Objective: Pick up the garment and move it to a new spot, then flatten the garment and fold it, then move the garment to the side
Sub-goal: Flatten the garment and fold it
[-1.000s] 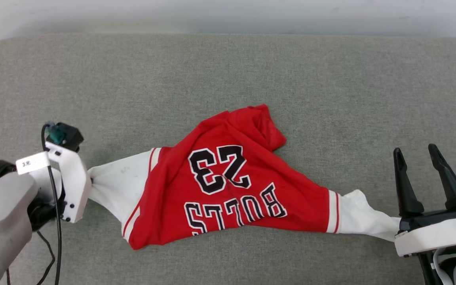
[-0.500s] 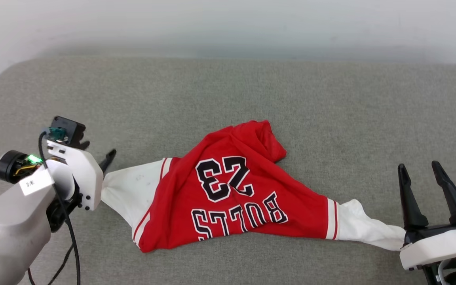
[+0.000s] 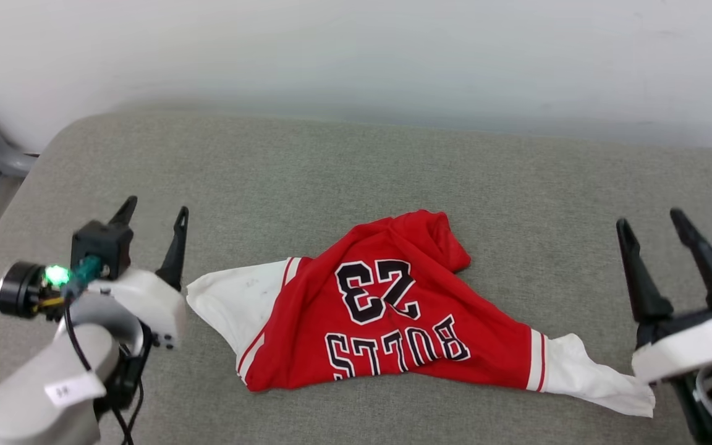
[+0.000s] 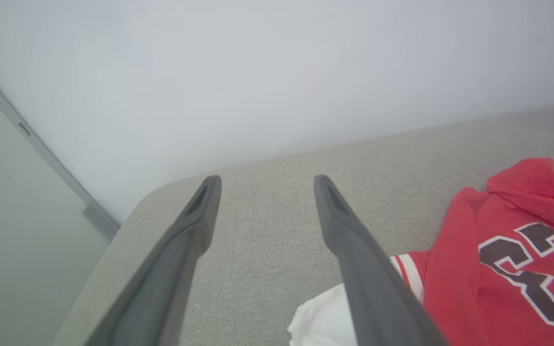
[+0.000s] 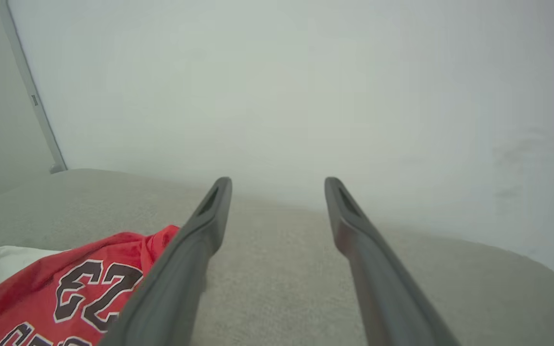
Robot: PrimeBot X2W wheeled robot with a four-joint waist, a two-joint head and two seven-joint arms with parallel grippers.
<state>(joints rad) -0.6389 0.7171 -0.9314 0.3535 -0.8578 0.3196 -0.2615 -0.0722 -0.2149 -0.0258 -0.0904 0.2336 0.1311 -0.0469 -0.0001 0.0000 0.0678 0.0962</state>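
Shirt (image 3: 393, 315): lies crumpled in the middle of the grey cushion (image 3: 331, 173), print up, white sleeves stretched left and right, far part bunched over itself.
Left claw (image 3: 156, 207): wide open, empty, just left of the left sleeve.
Right claw (image 3: 649, 219): wide open, empty, just right of the right sleeve tip.
Risk, fold: likely crooked if the bunched far part is not spread first.
Risk, grip: a pinch catching one layer only would drag the shirt into fresh creases.
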